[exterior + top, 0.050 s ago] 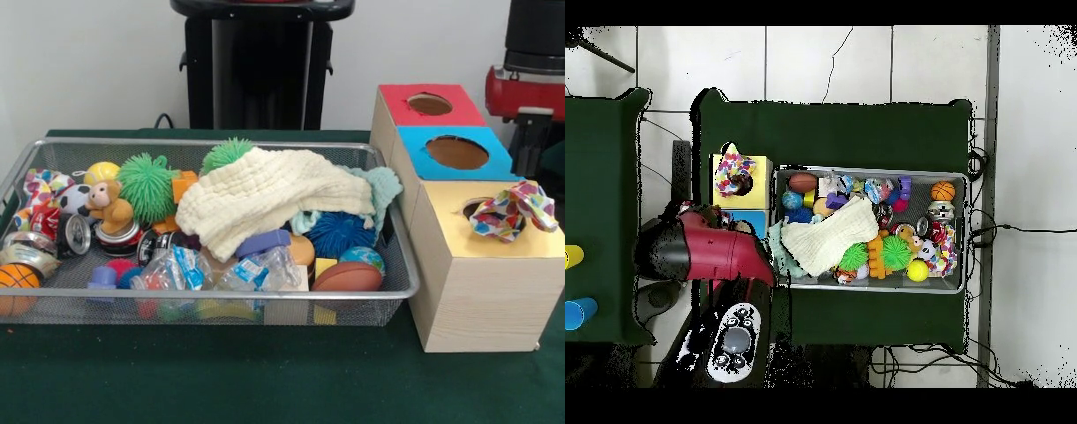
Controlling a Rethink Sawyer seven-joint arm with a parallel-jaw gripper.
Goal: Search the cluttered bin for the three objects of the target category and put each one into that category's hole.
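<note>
Green cloth covers the table; wire bin [402, 274] sits beside the hole box [481, 300]. Watch the multicolour cloth [512, 212]: it's draped half in, half out of the yellow hole [481, 210] and prob. slips off or blocks the next drop. Gripper isn't distinguishable under the red arm [715, 255], so you can't tell its state or load. Another patterned cloth [40, 187] lies at the bin's far end, well apart from the arm; cream blanket [265, 199] hides much.

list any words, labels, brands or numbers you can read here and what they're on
None can be read.
Plastic bottles: blue labels, print too blurred to read.
Cans: markings too small to make out.
Sorting boxes: coloured tops, no lettering visible.
</note>
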